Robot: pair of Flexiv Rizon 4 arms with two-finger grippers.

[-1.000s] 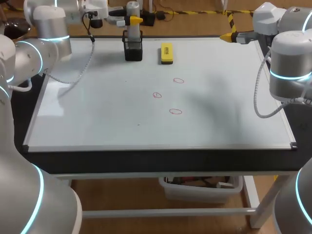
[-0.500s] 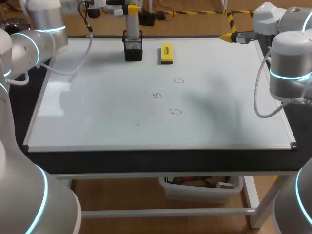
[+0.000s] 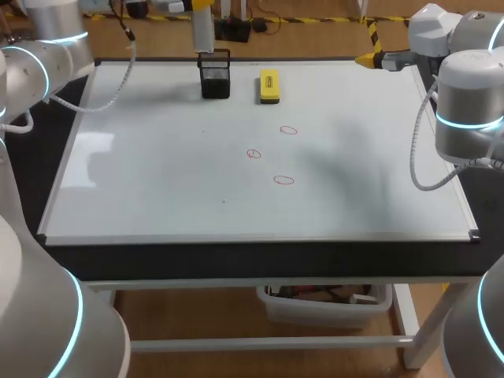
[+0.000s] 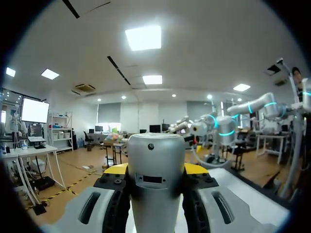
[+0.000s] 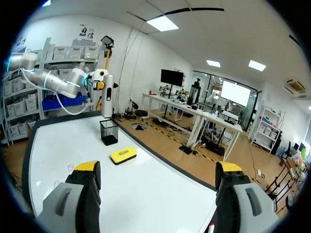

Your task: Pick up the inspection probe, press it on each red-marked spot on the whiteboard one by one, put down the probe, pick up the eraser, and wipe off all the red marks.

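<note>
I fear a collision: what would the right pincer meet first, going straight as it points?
Probably nothing: the right pincer points over the whiteboard, with eraser and holder off its line.

- A robotics lab, judging by the test bench.
- A silver-white left arm and a matching right arm, both with glowing cyan joint rings, flank it.
- A flat white whiteboard forms the work surface and carries small red-marked circles.
- The left gripper clamps a silver cylindrical inspection probe.

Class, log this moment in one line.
left gripper: shut on probe, above holder | right gripper: open | red marks: three, unwiped | eraser: on whiteboard
</note>
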